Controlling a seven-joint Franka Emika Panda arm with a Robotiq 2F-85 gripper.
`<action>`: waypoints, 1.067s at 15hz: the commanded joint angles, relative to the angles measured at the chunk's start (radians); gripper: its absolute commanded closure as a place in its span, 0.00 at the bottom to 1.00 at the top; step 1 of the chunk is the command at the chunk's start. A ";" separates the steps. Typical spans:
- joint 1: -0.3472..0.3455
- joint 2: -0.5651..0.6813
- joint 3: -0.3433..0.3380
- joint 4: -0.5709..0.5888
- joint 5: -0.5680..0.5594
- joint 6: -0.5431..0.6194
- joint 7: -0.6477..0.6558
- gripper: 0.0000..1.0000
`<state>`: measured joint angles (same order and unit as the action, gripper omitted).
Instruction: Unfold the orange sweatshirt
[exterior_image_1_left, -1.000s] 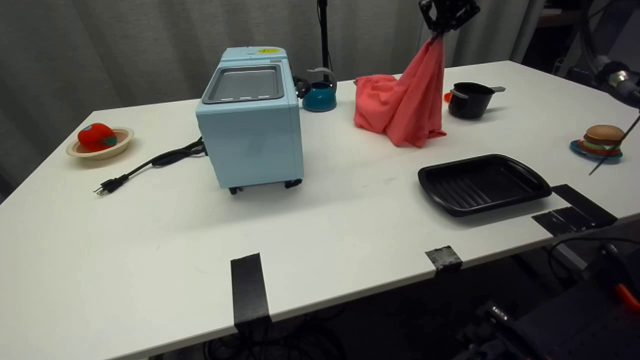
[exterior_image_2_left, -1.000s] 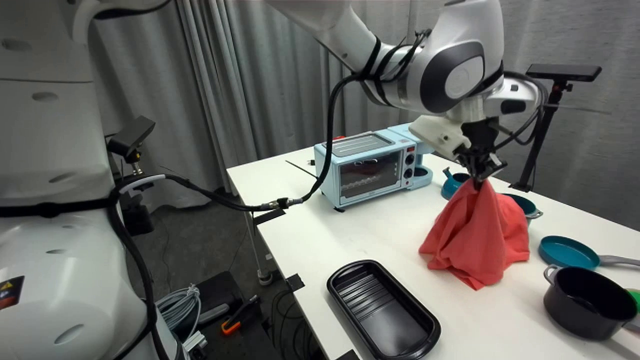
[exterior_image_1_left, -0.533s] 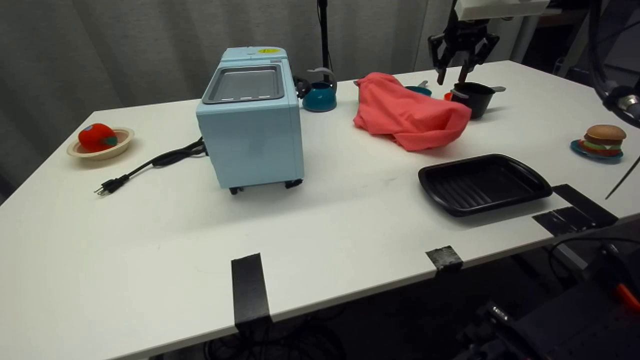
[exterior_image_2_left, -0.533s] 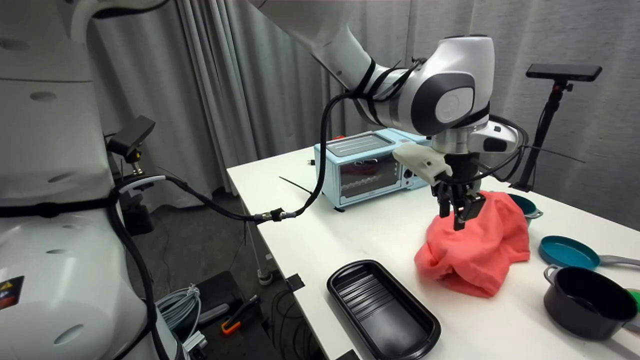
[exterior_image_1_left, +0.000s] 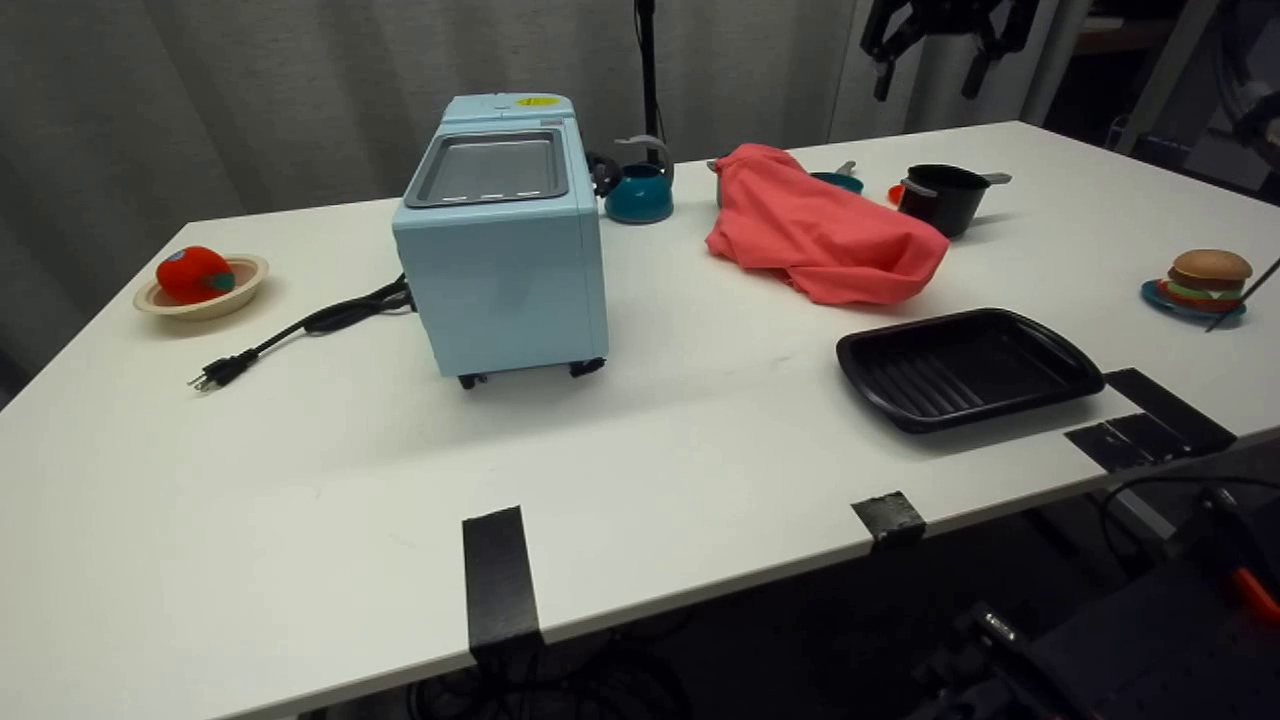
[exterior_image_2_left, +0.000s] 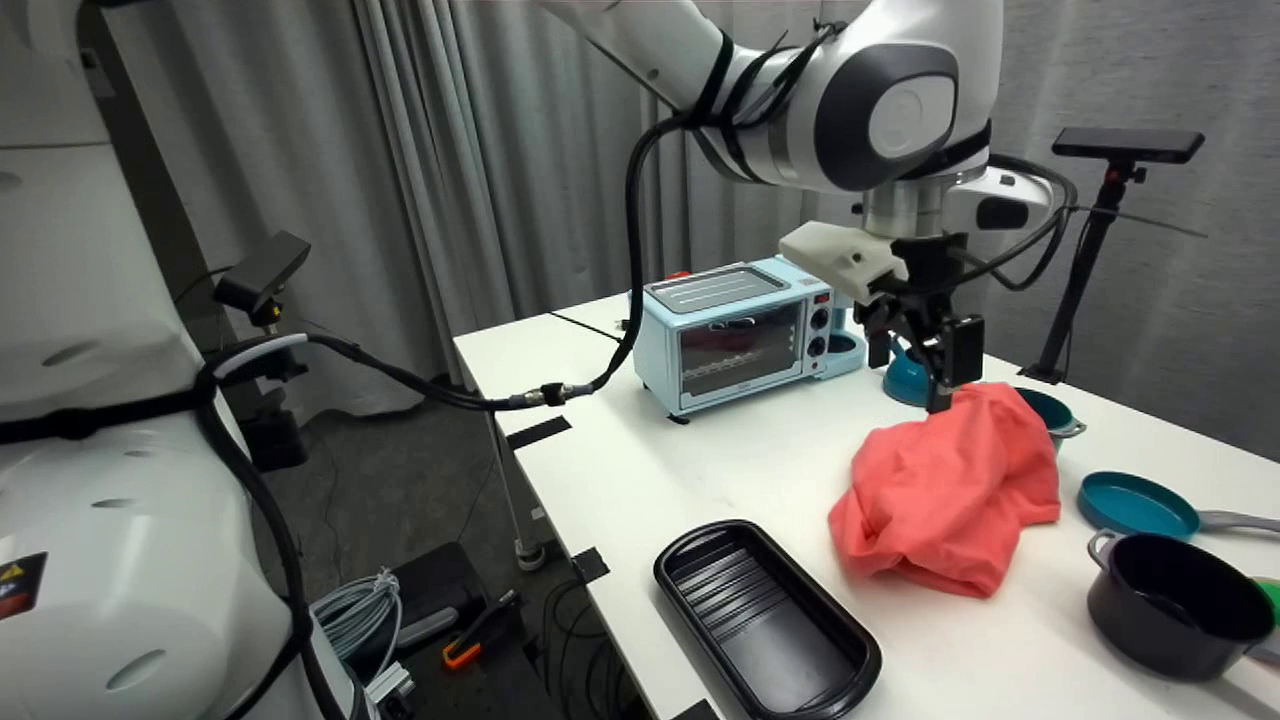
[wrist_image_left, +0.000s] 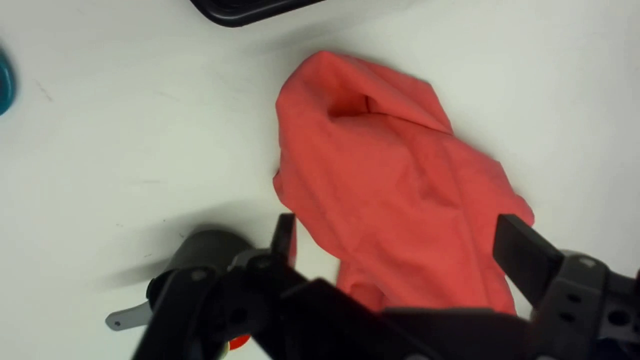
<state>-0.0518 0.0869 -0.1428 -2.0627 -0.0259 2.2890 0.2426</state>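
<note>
A few labels, zero words we can make out

Clearest thing we've got, in an exterior view, is a yellow warning triangle (exterior_image_2_left: 12, 571) on a dark label (exterior_image_2_left: 32, 588) on the robot's white body (exterior_image_2_left: 120, 560). Lower part of that label is red, and any print there is too small for us. The light blue oven (exterior_image_1_left: 500, 290) has a yellow sticker (exterior_image_1_left: 538, 101) on top, also too tiny to read. Same deal with the blue patch (exterior_image_1_left: 176, 256) on the red tomato-like toy (exterior_image_1_left: 195, 278): we can't tell if it says anything.
</note>
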 joint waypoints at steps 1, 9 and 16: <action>-0.026 -0.118 0.008 -0.008 0.018 -0.051 -0.048 0.00; -0.048 -0.234 0.015 0.006 -0.001 -0.017 -0.039 0.00; -0.050 -0.256 0.015 -0.005 0.000 -0.017 -0.041 0.00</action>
<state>-0.0841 -0.1700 -0.1433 -2.0704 -0.0311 2.2748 0.2057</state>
